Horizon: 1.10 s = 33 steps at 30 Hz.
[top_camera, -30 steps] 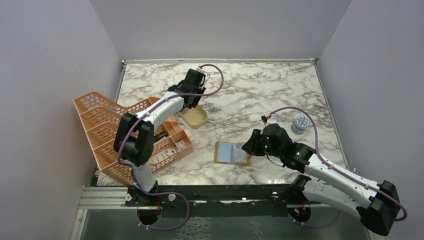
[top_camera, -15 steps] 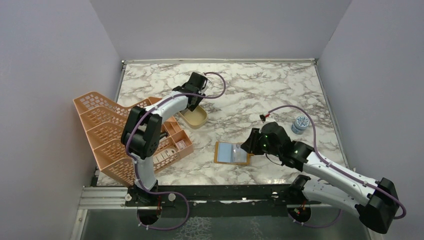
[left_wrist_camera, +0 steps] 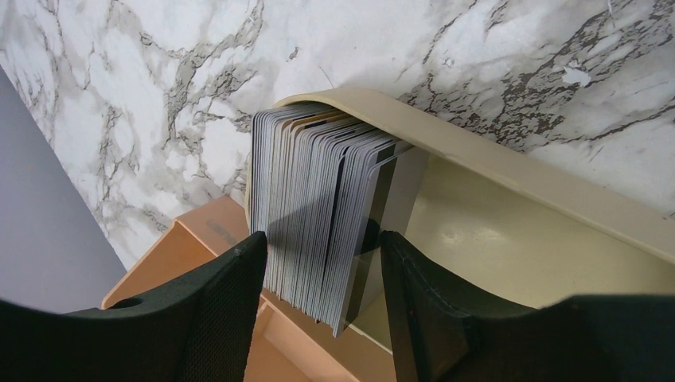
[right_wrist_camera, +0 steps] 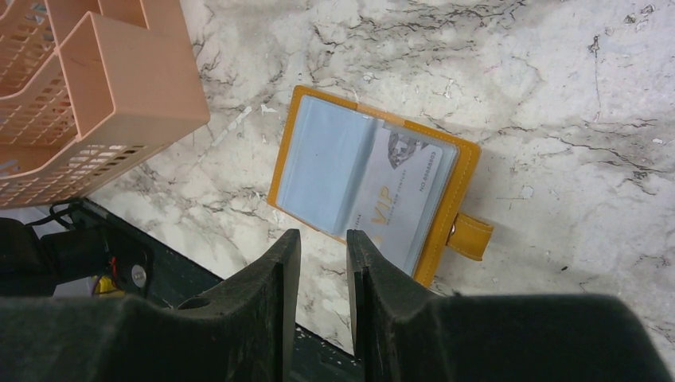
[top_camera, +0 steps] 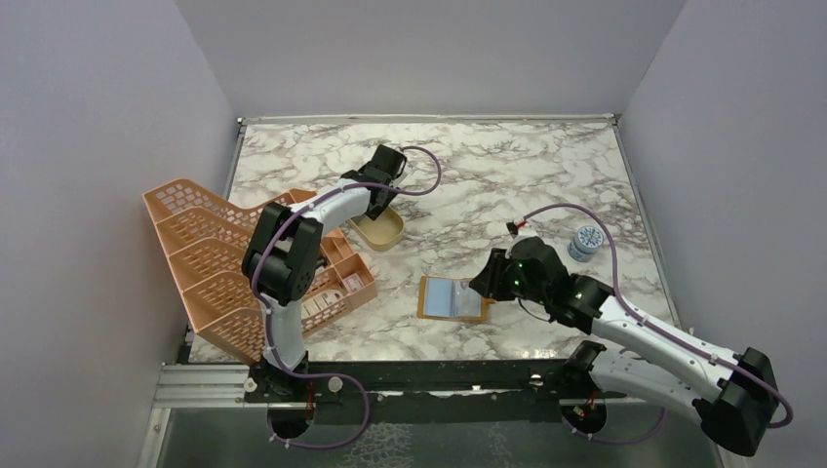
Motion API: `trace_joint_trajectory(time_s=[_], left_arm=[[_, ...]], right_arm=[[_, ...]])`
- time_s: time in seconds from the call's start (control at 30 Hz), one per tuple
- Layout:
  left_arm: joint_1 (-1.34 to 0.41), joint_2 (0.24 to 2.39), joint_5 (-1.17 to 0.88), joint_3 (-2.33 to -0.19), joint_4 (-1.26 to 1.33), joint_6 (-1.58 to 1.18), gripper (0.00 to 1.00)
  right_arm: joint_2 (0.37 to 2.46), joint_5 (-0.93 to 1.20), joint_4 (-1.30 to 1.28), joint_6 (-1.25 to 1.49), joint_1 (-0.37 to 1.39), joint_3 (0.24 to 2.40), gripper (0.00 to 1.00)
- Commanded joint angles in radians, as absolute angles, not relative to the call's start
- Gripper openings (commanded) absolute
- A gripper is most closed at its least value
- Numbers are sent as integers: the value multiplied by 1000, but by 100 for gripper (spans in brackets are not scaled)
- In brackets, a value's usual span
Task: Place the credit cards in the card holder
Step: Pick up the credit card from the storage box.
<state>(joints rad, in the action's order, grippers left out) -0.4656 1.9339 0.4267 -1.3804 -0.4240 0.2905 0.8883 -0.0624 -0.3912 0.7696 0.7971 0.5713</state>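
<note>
- Currently, the step in hand looks like fetching a card: the left pincer (left_wrist_camera: 318,243) hangs over the credit cards (left_wrist_camera: 318,191), which stand on edge as a packed stack in the tan dish (left_wrist_camera: 517,171).
- Its jaws stand wide, one on each side of the stack's near end, with nothing gripped; whether the pads touch the outer cards cannot be told.
- The next move probably calls for singling out one card, since the jaws now span the lot.
- The left arm stretches far forward, wrist tipped down over the dish, beside the peach rack (top_camera: 210,258).
- The card holder (right_wrist_camera: 370,187) lies open on the counter (top_camera: 527,175), with one card in a pocket.
- The right pincer (right_wrist_camera: 321,239) hovers just above it, jaws narrowly apart and empty, its arm reaching in low from the right.
</note>
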Motion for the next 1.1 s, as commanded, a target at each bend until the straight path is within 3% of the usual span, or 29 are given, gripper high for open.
trace_joint_trajectory(time_s=[0.0,0.87,1.07], left_arm=[[-460,1950,494,-1418,-397,307,55],[-477,1929,524,-1436,-410,303,38],[-480,1925,519,-1441,-420,297,26]], right_arm=[[863,-72,-378,764,799,586,29],[864,-79,-374,772,800,573,29],[860,-73,-376,769,798,574,29]])
